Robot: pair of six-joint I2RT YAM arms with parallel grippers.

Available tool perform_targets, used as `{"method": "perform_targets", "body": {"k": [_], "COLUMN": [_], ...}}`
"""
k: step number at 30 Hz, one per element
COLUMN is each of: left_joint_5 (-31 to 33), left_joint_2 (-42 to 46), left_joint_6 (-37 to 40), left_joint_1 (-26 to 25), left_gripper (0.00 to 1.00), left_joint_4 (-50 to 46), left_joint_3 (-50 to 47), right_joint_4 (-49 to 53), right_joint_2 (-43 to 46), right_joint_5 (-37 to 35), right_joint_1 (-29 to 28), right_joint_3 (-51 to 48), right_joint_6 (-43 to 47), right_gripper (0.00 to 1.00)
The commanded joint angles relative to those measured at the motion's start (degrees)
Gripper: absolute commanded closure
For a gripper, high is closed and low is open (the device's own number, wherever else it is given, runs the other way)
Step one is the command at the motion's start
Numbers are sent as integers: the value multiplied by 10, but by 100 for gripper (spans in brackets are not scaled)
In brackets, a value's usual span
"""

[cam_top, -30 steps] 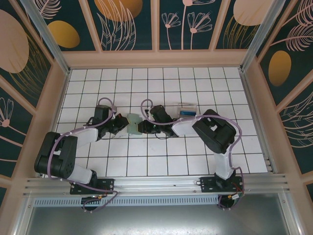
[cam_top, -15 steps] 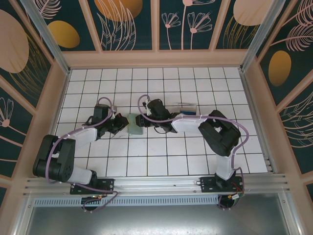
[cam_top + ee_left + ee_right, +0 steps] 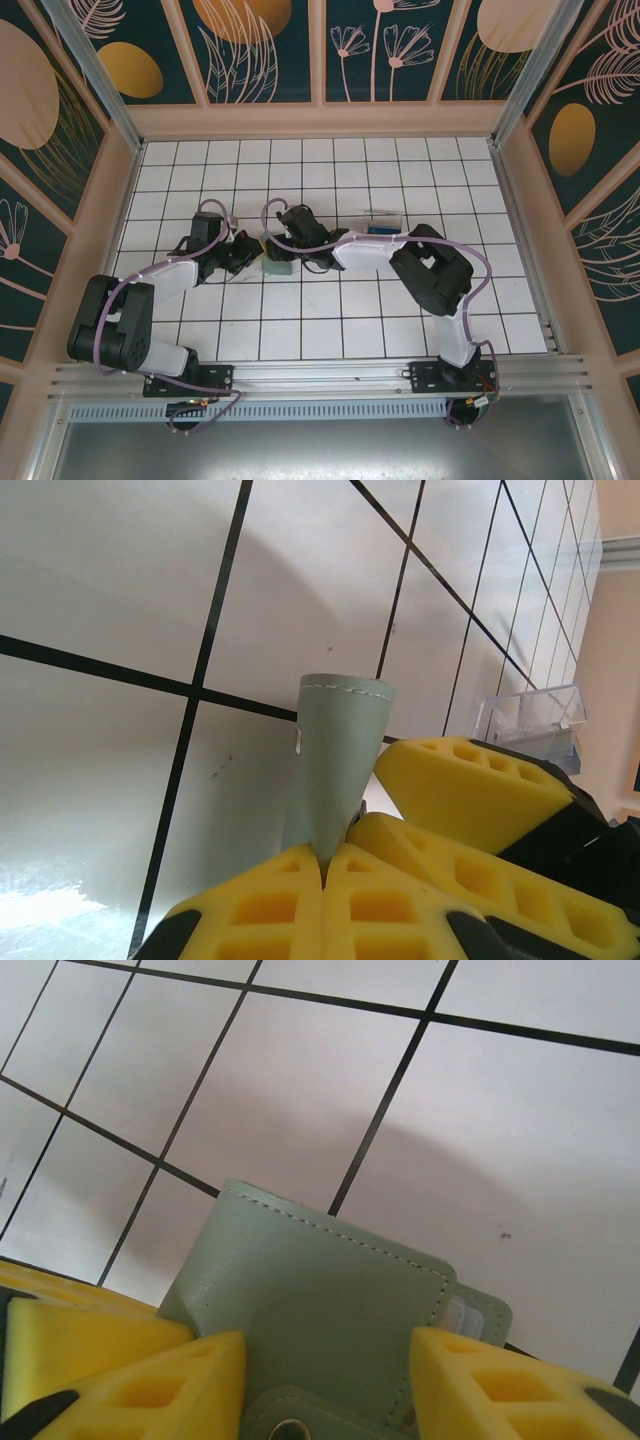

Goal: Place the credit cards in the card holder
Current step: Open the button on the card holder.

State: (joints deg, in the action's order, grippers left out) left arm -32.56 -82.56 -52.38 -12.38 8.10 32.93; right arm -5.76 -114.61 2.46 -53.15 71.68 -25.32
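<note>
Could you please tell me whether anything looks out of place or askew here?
The card holder seems raised rather than flat: the left end effector pinches one edge, and a pale sliver pokes from its side. Nothing looks spilled or damaged.

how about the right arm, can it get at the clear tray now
Not just now. The right tool is half open, closing on the card holder, which the left tool pinches. The clear tray sits just beyond its forearm, uncovered.

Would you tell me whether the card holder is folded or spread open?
Folded: the card holder shows two green leaves stacked, no tan inside visible.
</note>
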Motion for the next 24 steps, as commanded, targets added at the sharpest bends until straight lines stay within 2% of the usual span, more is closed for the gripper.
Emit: {"method": "perform_targets", "body": {"k": [1,9,24], "left_joint_5": [-43,-24,15], "left_joint_2": [10,16,8], "left_joint_6": [-13,-19,-5], "left_joint_1": [-5,-5,-5], "left_gripper": [100,100,100], "left_joint_4": [27,33,28], "left_joint_3": [17,15,22], "right_joint_4": [44,33,103], "right_joint_2": [-16,5,36], "right_joint_5": [-30,-14,-82], "right_joint_1": [-6,-7,-5], "right_joint_3": [6,-33,-50], "right_joint_6": [14,-17,-48], "right_gripper": [57,60,85]}}
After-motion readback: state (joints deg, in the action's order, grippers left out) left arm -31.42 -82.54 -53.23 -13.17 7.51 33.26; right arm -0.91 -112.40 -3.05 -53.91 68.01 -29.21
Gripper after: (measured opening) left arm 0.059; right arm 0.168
